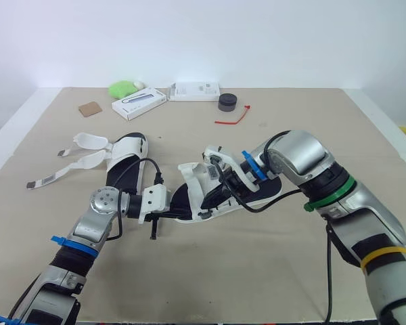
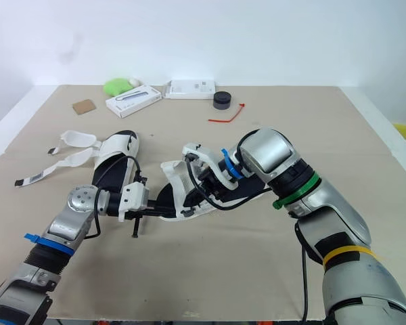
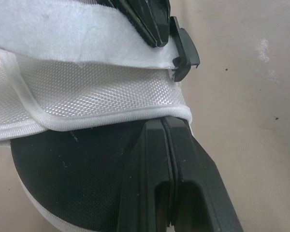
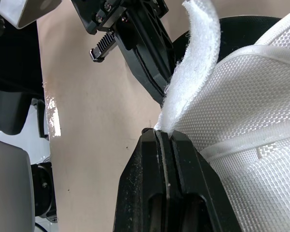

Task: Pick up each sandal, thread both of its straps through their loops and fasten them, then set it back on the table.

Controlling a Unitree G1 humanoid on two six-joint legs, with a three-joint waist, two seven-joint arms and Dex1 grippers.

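The table (image 1: 271, 271) carries everything. One sandal (image 1: 196, 193) is near its middle, raised between both arms. The second sandal (image 1: 125, 159) lies flat toward the left edge, its straps splayed open and unfastened.

Along the far edge are two white boxes (image 1: 139, 103), a green lump (image 1: 124, 88), a brown card (image 1: 91, 108), a dark puck (image 1: 227, 102) and a red tie (image 1: 231, 120). The boxes bear print too small to read.

The left gripper (image 3: 165, 126) is pinched tight on the sandal where the white mesh meets the black footbed. The right gripper (image 4: 164, 137) is clamped on the fuzzy white strap (image 4: 198, 63).

The sandal looks light, with a fairly stiff sole. The straps are probably soft and floppy, so the sole rim suits steadying and the strap's tip suits threading.
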